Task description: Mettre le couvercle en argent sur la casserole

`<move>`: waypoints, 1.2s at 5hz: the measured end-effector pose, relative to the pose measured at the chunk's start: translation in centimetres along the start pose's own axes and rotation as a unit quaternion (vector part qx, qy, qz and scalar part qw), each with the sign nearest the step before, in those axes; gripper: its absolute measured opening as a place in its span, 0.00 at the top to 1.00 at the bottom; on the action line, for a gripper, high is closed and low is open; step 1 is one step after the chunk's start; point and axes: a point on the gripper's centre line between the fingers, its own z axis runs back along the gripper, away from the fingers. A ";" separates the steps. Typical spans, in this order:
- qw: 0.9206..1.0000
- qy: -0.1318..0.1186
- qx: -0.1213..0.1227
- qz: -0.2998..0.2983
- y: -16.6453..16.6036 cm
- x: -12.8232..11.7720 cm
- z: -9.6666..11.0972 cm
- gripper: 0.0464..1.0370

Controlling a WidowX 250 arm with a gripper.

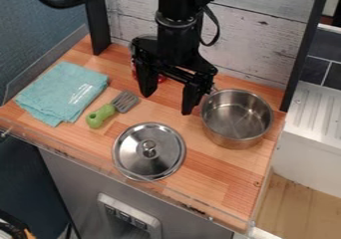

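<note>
Grey front (73, 176) below the bench (220, 176), with a metal panel (116, 201) bearing small dark controls; a clear strip runs along the bench's near edge. Silver lid (126, 156) lies flat just inside that near edge, about midway along it; round, polished metal, knob (149, 145) upward at its centre; pale bands of reflection fan across the top, darker grey between them, with a thin bright rim; it is well apart from the pot. Pot (236, 138) stands upright near the bench's right edge, toward the far right corner; silver metal, round, deep-walled, its open top showing a shiny inner wall and a greyer base streaked with reflections; outer wall picks up a warm tint. Spatula (102, 115) lies left of the pot and beyond the lid; stubby green handle toward the near edge, grey slotted blade pointing away. Turquoise cloth (60, 91), folded in layers, lies by the left edge. Gripper (166, 103) hangs from the black arm (176, 36) over the far half of the bench, between cloth and pot; pincer open, its two fingers pointing down with nothing between them; one finger is just beside the pot in the view. Behind it, a red object (162, 78), mostly hidden, identity uncertain; farthest back, a whitish planked panel (263, 39) between dark posts.
</note>
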 end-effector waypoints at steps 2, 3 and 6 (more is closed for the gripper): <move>0.999 -0.012 -0.010 -0.048 -0.5 -0.5 -2.3 0.04; 0.999 -0.011 0.002 -0.048 -0.2 -1.8 -3.9 0.04; 0.999 -0.028 -0.002 -0.034 0.8 -2.3 -8.3 0.04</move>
